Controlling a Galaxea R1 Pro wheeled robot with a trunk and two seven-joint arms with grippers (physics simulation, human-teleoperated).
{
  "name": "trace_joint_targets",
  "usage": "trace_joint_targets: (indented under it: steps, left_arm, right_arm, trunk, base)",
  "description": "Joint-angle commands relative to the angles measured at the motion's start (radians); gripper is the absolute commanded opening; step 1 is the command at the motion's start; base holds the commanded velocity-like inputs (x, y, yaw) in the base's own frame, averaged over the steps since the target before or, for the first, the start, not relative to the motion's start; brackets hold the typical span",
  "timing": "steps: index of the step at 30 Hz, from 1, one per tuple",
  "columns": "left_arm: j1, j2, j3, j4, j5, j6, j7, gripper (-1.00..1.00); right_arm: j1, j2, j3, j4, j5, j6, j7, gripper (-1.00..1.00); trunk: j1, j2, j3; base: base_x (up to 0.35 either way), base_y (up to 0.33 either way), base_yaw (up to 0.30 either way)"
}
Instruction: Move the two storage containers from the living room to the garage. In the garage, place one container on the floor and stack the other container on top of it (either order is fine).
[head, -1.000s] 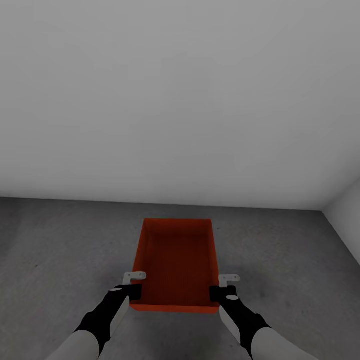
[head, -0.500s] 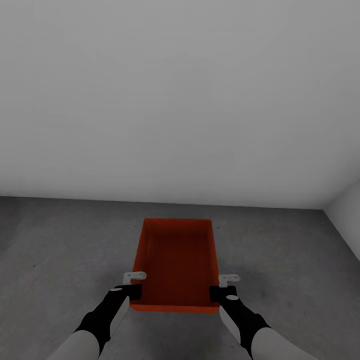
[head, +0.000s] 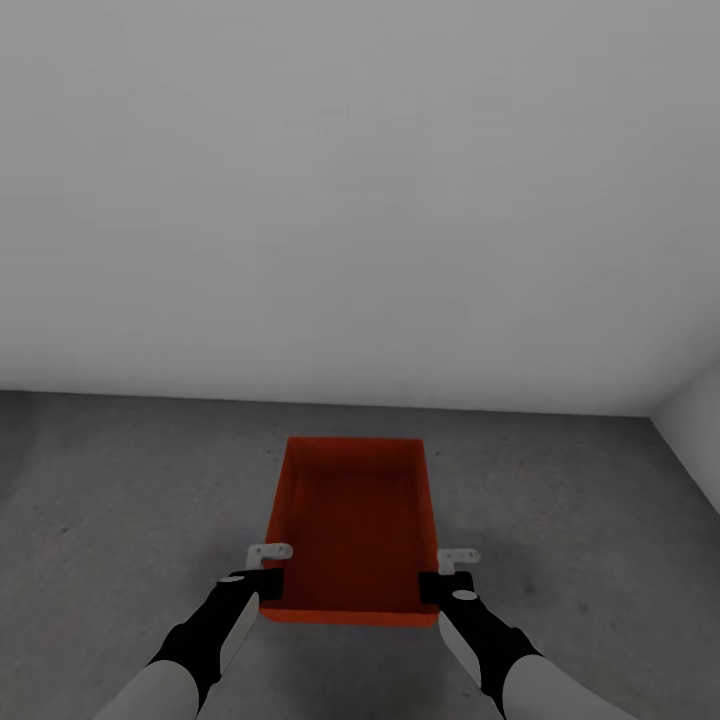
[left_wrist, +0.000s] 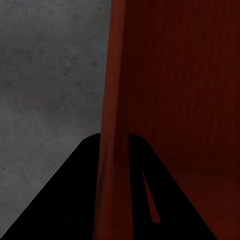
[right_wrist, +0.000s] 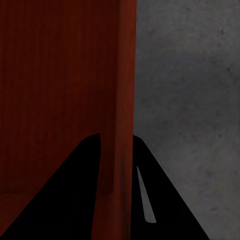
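Note:
An orange-red storage container (head: 350, 525) hangs open side up in front of me over the dark grey concrete floor (head: 120, 490) of the garage. My left gripper (head: 266, 580) is shut on its left wall near the near corner. My right gripper (head: 432, 583) is shut on its right wall at the matching spot. In the left wrist view the black fingers (left_wrist: 85, 190) pinch the container wall (left_wrist: 112, 100) between them. In the right wrist view the fingers (right_wrist: 145, 195) clamp the container wall (right_wrist: 126, 90) the same way.
A plain grey-white wall (head: 360, 200) rises close ahead and meets the floor just beyond the container. A second wall (head: 695, 420) forms a corner at the right. Concrete floor spreads to both sides of the container.

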Motion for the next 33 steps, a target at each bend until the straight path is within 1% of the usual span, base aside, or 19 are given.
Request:
trace_joint_targets:
  steps: [1,33]
  left_arm:
    - [0.000,0.004,0.039,0.000,-0.007,0.008,0.019,-1.00]
    - [0.000,0.004,0.039,0.000,-0.007,0.008,0.018,-1.00]
  right_arm:
    - [-0.001,-0.002,-0.043,-0.005,0.012,-0.032,-0.093,-1.00]
    - [-0.001,-0.002,-0.043,-0.005,0.012,-0.027,-0.093,-1.00]
  trunk:
    - [0.004,-0.008,-0.004]
    - [0.127,-0.232,-0.104]
  base:
    - [0.000,0.000,0.000]
    - [0.000,0.000,0.000]
